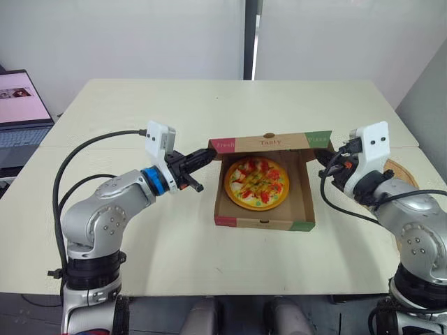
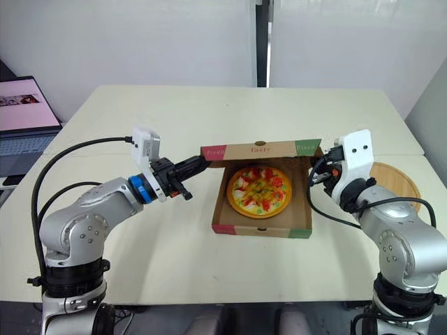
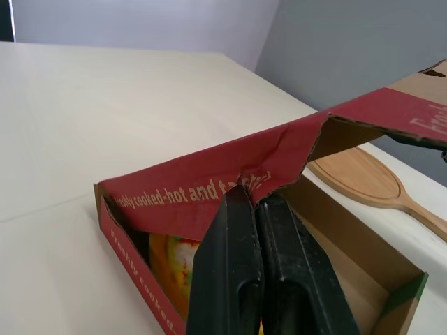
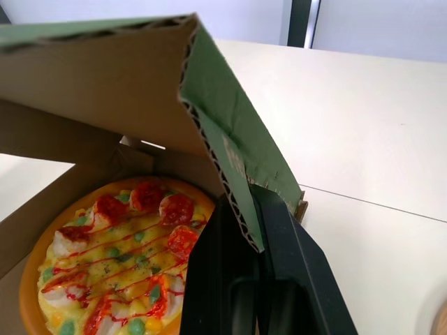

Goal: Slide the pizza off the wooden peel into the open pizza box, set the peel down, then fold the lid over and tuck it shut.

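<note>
The pizza (image 1: pixel 256 183) lies flat inside the cardboard pizza box (image 1: pixel 264 222) at mid-table. The lid (image 1: pixel 269 142) stands half raised over the box's far side, its printed front strip facing me. My left gripper (image 1: pixel 211 152) is shut on the lid's red side flap (image 3: pixel 209 192) at the box's left. At the box's right, my right gripper (image 1: pixel 323 155) is shut on the lid's green side flap (image 4: pixel 237 150). The wooden peel (image 2: pixel 394 180) rests flat on the table to the right of the box, partly hidden by my right arm.
An open laptop (image 1: pixel 21 105) sits on a separate table at the far left. A seam between two tabletops runs behind the box. The table's right edge is close to the peel.
</note>
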Action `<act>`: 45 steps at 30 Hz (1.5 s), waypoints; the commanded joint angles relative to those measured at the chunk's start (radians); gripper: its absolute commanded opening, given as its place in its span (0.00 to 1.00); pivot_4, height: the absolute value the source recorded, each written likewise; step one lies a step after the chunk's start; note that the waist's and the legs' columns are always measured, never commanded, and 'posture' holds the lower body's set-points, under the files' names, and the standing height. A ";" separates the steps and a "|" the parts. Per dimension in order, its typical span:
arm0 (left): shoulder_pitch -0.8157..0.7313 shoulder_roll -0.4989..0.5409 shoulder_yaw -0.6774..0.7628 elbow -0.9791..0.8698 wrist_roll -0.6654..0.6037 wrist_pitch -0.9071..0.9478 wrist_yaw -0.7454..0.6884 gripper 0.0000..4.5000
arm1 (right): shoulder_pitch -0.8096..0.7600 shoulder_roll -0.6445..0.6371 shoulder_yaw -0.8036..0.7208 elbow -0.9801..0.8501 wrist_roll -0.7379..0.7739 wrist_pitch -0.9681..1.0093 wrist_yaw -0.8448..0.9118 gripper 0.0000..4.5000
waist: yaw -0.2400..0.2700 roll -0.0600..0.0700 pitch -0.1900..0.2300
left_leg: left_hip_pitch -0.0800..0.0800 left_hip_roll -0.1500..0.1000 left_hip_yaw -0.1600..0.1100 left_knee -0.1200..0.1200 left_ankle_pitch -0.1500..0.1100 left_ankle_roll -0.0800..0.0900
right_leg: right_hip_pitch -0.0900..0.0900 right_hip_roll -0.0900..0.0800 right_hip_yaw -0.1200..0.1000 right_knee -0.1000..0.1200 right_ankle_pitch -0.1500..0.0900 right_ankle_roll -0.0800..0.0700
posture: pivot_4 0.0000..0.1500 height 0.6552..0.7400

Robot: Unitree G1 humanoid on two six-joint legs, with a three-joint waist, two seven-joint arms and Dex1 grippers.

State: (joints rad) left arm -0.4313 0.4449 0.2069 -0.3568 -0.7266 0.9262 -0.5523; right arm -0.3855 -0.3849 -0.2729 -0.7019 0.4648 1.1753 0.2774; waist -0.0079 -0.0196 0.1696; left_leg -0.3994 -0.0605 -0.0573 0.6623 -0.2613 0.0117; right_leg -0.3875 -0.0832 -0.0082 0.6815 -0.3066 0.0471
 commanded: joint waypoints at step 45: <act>0.149 0.143 -0.134 -0.059 0.106 -0.200 -0.124 0.00 | 0.075 -0.495 0.135 0.287 0.005 -0.414 0.486 0.01 | 0.008 -0.001 0.000 | -0.001 0.001 0.000 0.001 -0.002 0.003 | 0.002 -0.001 -0.001 -0.002 0.000 0.000 | 1.00 0.86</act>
State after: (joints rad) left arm -0.2900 0.5699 0.0752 -0.3854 -0.6323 0.7425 -0.6662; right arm -0.2975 -0.8796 -0.1308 -0.3772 0.4565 0.7714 0.7546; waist -0.0002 -0.0202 0.1698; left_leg -0.3999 -0.0598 -0.0570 0.6628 -0.2633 0.0152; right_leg -0.3856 -0.0839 -0.0089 0.6795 -0.3067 0.0471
